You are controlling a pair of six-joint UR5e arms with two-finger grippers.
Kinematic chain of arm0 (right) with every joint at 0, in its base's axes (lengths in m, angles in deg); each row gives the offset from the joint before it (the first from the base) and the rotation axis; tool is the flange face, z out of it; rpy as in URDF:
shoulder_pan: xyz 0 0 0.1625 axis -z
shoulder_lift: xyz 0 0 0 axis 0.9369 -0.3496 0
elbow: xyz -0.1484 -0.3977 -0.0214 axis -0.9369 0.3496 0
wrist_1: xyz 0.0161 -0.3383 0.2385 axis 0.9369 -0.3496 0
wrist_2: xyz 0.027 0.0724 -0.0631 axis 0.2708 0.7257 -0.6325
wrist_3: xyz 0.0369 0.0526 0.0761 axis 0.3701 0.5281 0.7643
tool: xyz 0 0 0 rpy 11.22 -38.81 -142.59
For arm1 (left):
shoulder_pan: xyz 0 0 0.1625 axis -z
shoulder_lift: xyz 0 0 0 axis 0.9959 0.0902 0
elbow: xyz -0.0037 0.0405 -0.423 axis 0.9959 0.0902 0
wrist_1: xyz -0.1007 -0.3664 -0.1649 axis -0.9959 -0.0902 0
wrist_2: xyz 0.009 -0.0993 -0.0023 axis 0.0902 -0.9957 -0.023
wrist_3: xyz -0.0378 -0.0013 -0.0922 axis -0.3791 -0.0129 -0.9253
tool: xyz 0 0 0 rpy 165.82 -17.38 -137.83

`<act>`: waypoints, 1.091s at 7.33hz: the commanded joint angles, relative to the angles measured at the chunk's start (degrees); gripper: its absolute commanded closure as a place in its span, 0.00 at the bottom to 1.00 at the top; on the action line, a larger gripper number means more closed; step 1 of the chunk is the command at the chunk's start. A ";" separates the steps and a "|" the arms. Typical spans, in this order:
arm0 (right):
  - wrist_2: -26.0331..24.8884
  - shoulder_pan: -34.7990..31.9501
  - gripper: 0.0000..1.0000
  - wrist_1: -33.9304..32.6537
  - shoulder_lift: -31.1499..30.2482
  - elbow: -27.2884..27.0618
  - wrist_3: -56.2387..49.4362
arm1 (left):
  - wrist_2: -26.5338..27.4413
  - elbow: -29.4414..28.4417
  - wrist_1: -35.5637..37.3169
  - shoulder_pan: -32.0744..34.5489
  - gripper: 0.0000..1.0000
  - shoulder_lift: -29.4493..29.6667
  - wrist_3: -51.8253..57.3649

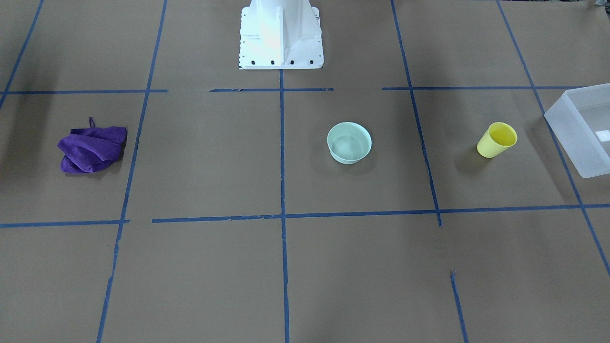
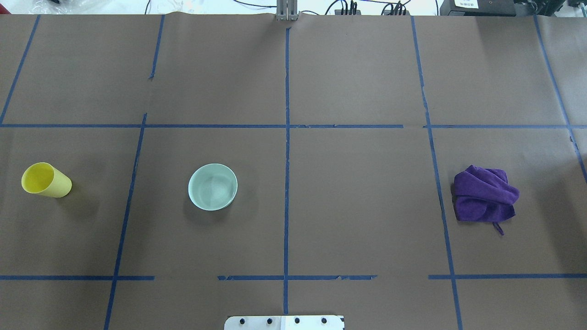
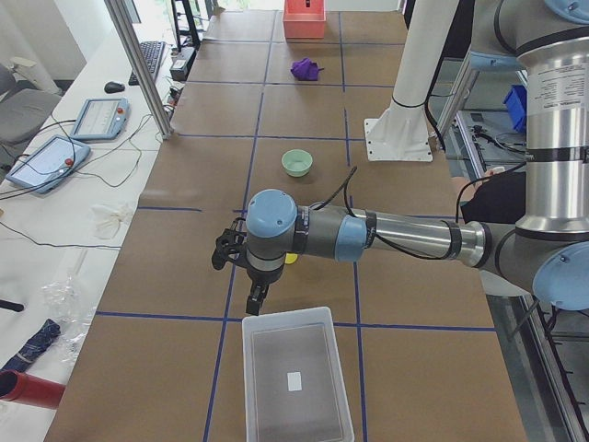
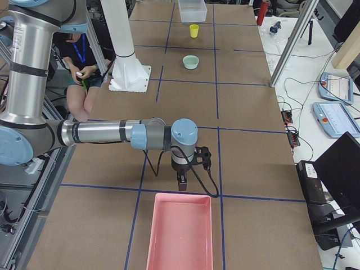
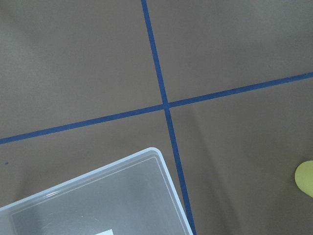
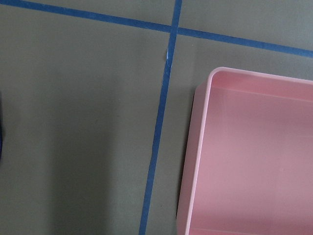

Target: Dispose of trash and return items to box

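Note:
The yellow cup (image 1: 497,139) stands upright on the brown table; it also shows in the overhead view (image 2: 46,180). The mint-green bowl (image 1: 349,142) stands upright near the table's middle (image 2: 213,187). The translucent white box (image 1: 567,138) sits at the table's end on my left, beyond the cup. In the exterior left view my left gripper (image 3: 258,299) hangs well above the table beside the box's (image 3: 287,315) rim, in front of the cup. In the exterior right view my right gripper (image 4: 181,183) hangs at a pink bin's (image 4: 183,196) edge. I cannot tell whether either gripper is open or shut.
A crumpled purple cloth (image 1: 92,148) lies on my right half of the table (image 2: 485,194). The pink bin (image 6: 195,147) sits at the table's end on my right. The white robot base (image 1: 280,35) stands at the table's near edge. Blue tape lines cross the table.

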 commanded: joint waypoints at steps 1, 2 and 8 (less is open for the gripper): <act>-0.03 0.00 0.00 2.02 0.14 -0.81 0.07 | 0.08 0.27 -3.13 -0.09 0.00 0.24 -0.04; 0.06 0.00 0.00 5.96 0.06 -0.73 0.07 | 0.08 0.71 -4.37 -0.09 0.00 0.24 -0.04; 3.91 0.18 0.00 22.25 4.00 1.91 11.77 | 0.17 -8.30 -43.22 -5.01 0.00 5.60 -1.00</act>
